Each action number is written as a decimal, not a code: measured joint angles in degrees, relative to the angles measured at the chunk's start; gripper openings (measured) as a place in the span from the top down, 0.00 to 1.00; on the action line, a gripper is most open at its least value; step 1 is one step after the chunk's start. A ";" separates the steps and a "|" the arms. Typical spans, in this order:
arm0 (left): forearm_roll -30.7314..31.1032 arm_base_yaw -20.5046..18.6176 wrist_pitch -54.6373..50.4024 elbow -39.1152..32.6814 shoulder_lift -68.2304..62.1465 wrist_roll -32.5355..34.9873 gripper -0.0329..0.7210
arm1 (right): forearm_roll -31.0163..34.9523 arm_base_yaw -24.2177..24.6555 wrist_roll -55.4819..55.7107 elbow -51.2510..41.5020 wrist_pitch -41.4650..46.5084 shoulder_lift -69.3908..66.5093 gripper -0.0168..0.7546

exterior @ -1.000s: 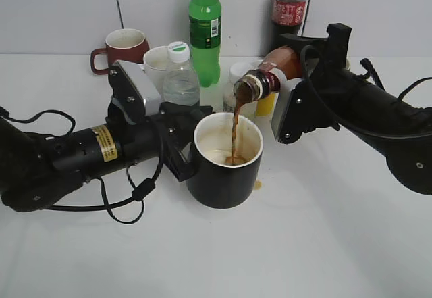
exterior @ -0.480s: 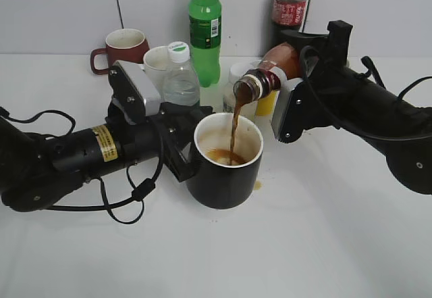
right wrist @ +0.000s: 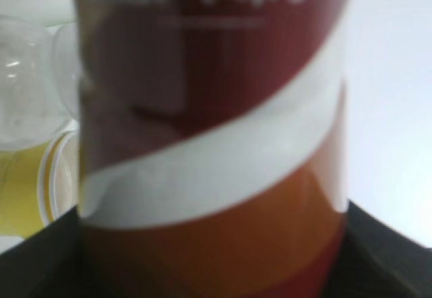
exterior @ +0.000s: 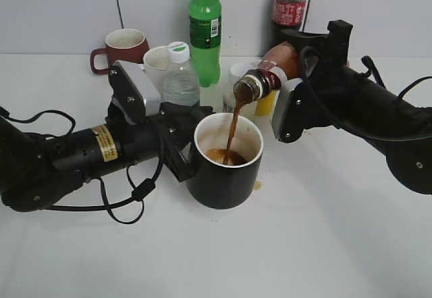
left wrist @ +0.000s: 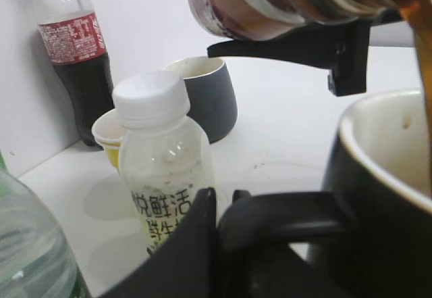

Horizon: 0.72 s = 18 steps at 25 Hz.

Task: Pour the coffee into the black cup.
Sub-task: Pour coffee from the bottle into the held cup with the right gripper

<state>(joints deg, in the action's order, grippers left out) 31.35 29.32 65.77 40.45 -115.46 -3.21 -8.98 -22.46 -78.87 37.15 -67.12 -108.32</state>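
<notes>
A black cup (exterior: pixel 226 173) with a white inside stands mid-table. My left gripper (exterior: pixel 183 155) is shut on its handle (left wrist: pixel 283 220), its fingers closed round the handle. My right gripper (exterior: pixel 287 105) is shut on a coffee bottle (exterior: pixel 270 71) with a red and white label, tipped with its mouth over the cup. A brown stream (exterior: pixel 233 132) runs from the mouth into the cup, where coffee pools. The bottle fills the right wrist view (right wrist: pixel 209 142). In the left wrist view it (left wrist: pixel 270 1) hangs above the cup rim (left wrist: pixel 378 149).
Behind the cup stand a clear water bottle (exterior: pixel 180 75), a green bottle (exterior: pixel 204 28), a cola bottle (exterior: pixel 289 4), a maroon mug (exterior: pixel 121 46), a white cup (exterior: pixel 156 61) and a yellow cup (exterior: pixel 265 103). A small coffee spill (exterior: pixel 257 185) lies by the cup's base.
The stream keeps flowing and the coffee level in the cup has risen. The bottle has tipped slightly more. The left arm has not moved.
</notes>
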 joint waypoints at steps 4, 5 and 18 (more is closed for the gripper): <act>0.00 0.00 0.00 0.00 0.00 0.00 0.91 | 0.00 0.00 -0.74 0.00 0.00 0.00 0.32; 0.00 0.00 0.00 0.00 0.00 0.00 0.91 | 0.00 0.00 -0.99 0.00 0.00 0.00 0.32; -0.28 0.00 0.00 0.00 0.00 0.00 0.91 | 2.21 -1.49 9.87 0.00 0.88 0.00 0.32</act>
<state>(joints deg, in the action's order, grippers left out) 31.07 29.32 65.77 40.45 -115.46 -3.21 -6.77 -23.95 -69.00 37.15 -66.24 -108.32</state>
